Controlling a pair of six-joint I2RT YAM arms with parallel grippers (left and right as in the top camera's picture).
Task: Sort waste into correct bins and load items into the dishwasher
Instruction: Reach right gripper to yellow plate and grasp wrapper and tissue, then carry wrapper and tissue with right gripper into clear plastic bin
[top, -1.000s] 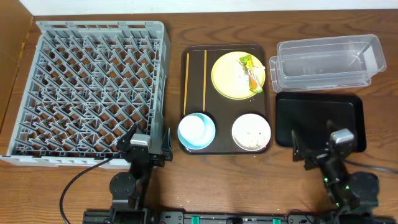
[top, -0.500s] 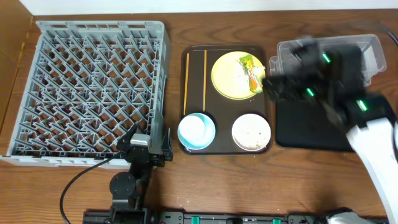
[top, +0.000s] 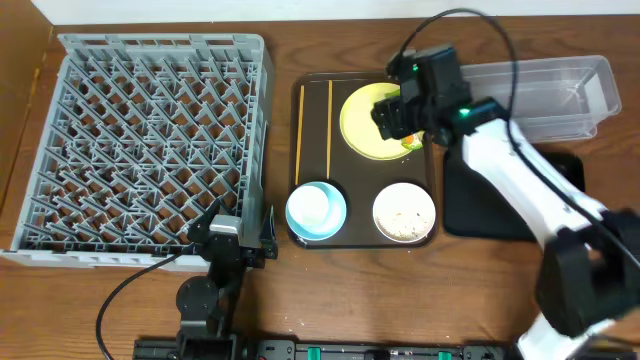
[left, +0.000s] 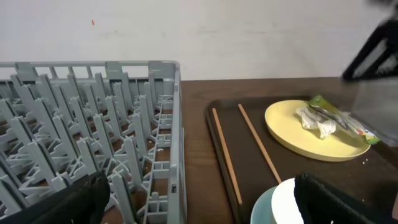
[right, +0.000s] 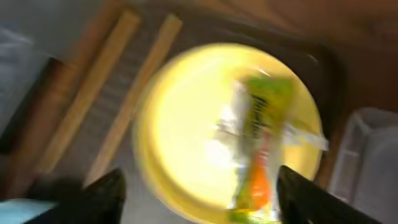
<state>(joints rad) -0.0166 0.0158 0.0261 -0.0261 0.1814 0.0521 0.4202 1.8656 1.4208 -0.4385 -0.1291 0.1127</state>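
Note:
My right gripper (top: 400, 112) is open and hovers over the pale yellow plate (top: 362, 128) at the back of the brown tray. In the right wrist view its fingers (right: 202, 199) straddle the green-and-orange wrapper (right: 261, 155) and the white paper scrap (right: 227, 137) lying on the plate (right: 180, 124), without touching them; the view is blurred. Two orange-yellow sticks (top: 329, 125) lie left of the plate. The blue bowl (top: 316, 210) and the white bowl with crumbs (top: 404, 212) sit at the tray's front. My left gripper (top: 232, 240) rests open and empty at the grey dish rack's (top: 150, 140) front right corner.
The clear tub (top: 560, 85) stands at the back right, with the black tray (top: 468, 212) in front of it, partly under my right arm. The dark brown serving tray (top: 312, 92) lies between rack and bins. The left wrist view shows the rack wall (left: 174, 124) and plate (left: 298, 134).
My right arm has risen from its rest spot at the front right and swung back and left, over the black tray, to above the yellow plate. The left arm has not moved.

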